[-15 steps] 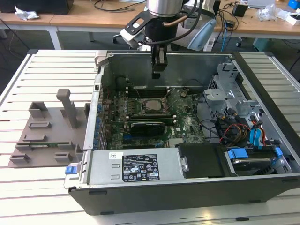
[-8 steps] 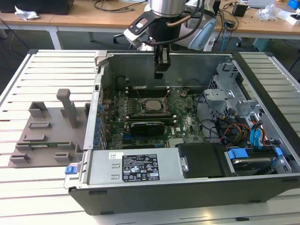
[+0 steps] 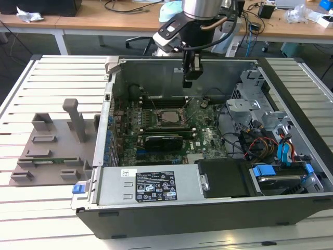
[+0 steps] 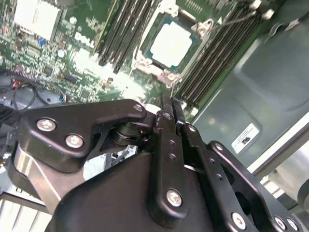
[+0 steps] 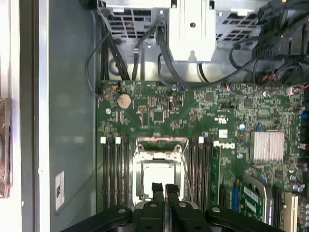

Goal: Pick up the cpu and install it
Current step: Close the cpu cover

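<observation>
Inside the socket (image 4: pixel 146 62), cpu (image 4: pixel 171 44) — square, silver-grey

Bright, even room light from above fills the exterior view, and the pale bench (image 3: pixel 52 73) slats carry only soft shadows. Inside the case (image 3: pixel 208 224) it is darker, the walls shading the motherboard (image 3: pixel 208 138). In the second wrist view, hard glare whitens the cpu (image 4: pixel 170 44) top and a heatsink (image 4: pixel 36 17), and a white bloom spreads across the board beside them. The black claw (image 4: pixel 169 104), close to the lens, is dim and soft, with small highlights on its screws. The first wrist view is lit flatter, the cpu glowing pale.
</observation>
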You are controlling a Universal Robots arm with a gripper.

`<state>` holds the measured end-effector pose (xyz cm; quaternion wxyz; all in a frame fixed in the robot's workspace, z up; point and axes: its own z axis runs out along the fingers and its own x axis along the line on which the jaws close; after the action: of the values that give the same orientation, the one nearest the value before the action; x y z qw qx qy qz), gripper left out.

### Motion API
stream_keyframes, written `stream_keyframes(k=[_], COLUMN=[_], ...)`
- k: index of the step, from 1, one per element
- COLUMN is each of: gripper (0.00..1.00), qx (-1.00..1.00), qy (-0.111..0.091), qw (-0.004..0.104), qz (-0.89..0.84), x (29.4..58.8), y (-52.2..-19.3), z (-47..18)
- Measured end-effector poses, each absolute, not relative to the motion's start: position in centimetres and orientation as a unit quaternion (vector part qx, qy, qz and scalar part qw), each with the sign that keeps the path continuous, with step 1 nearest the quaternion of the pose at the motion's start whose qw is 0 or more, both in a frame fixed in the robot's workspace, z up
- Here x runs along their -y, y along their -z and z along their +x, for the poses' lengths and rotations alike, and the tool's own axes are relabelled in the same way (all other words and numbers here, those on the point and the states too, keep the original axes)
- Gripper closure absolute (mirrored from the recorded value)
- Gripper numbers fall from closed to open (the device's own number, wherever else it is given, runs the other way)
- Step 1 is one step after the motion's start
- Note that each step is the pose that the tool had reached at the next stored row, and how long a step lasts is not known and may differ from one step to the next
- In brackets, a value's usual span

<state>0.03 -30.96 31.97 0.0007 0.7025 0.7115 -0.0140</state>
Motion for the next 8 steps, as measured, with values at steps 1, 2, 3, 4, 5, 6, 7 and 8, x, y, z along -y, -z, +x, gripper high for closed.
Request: stream_keyframes(k=[1,2,3,4,5,6,7,8], gripper=[0.84,0.84,0.84,0.84,0.84,0.84,0.84,0.84], qx=[-0.712,-0.712,-0.712,-0.712,-0.712,-0.712,-0.712,-0.712], qy=[0.014,0.014,0.014,0.014,0.014,0.014,0.015,0.015], qw=[0.001,0.001,0.0,0.0,0.0,0.0,0.0,0.0], qz=[0.703,0.702,0.703,0.703,0.702,0.702,0.703,0.702], x=[31.0,31.0,31.0,31.0,31.0,31.0,31.0,31.0], y=[-32.0,-31.9,-31.9,-31.9,-31.8,-31.7,-31.7,-31.5], z=[0.4,0.7,1.4,2.0,2.6,2.8,3.0,3.2])
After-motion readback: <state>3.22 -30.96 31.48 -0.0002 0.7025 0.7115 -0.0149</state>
